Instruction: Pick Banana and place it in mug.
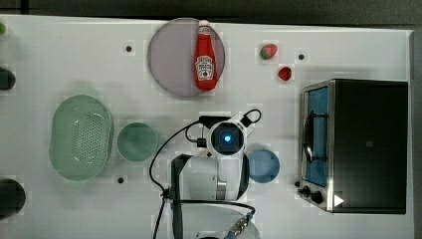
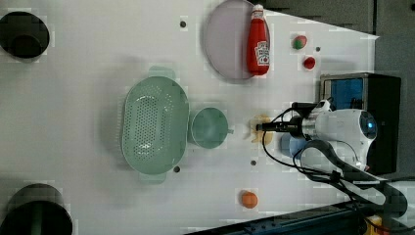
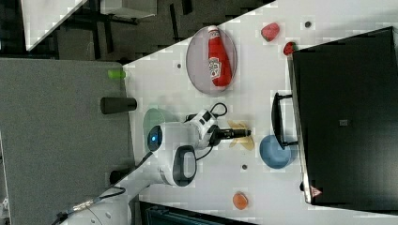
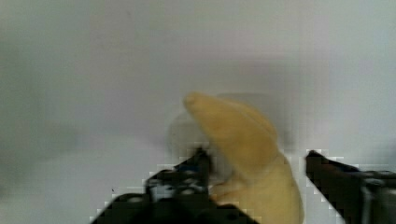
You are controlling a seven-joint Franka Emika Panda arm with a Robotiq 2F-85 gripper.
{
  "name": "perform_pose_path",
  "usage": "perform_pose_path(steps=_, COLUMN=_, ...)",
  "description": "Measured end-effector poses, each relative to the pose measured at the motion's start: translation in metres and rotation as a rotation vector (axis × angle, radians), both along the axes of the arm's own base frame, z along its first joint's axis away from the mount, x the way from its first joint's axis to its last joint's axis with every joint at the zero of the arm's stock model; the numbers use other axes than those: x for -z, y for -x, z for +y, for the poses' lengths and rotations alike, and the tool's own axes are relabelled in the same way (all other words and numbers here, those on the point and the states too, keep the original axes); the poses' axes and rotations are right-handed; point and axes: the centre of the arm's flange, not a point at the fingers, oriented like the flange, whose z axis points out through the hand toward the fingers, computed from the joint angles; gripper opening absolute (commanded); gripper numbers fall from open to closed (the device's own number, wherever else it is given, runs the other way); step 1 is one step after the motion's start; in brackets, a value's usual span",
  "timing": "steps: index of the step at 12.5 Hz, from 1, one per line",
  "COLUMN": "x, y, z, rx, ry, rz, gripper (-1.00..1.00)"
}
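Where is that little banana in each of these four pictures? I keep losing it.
Top view: hidden beneath the arm's white wrist.
Left view: the banana lies under the end effector, on the left view's right of the mug.
Right view: banana beside the blue cup.
Wrist view: banana between the end effector's fingers.
Shared landmark: the ketchup bottle on its plate.

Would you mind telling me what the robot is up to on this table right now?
The arm has its gripper down over the banana, which lies on the white table between the green mug and the blue cup. In the wrist view the fingers sit on either side of the banana with a gap on one side, so it is not clearly gripped yet. The mug stands empty beside the colander.
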Motion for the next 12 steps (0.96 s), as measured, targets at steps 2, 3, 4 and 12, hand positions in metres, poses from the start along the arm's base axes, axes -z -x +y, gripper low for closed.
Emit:
perform_pose_path(steps=2, x=-0.005, y=-0.002, z=0.000, rx=-0.012, ry=0.008, rz=-0.015, gripper=-0.45)
perform_pose_path(steps=3, x=-0.011, y=-0.003, z=-0.005, rx=0.000, ry=0.010, rz=-0.018, gripper=-0.46)
perform_pose_path(steps=4, x=-0.016, y=0.000, z=-0.011, rx=0.025, ry=0.005, rz=-0.016, gripper=-0.46)
perform_pose_path(steps=12, x=-0.161, y=0.007, z=-0.034, rx=0.082, ry=-0.012, rz=-0.014, gripper=-0.46)
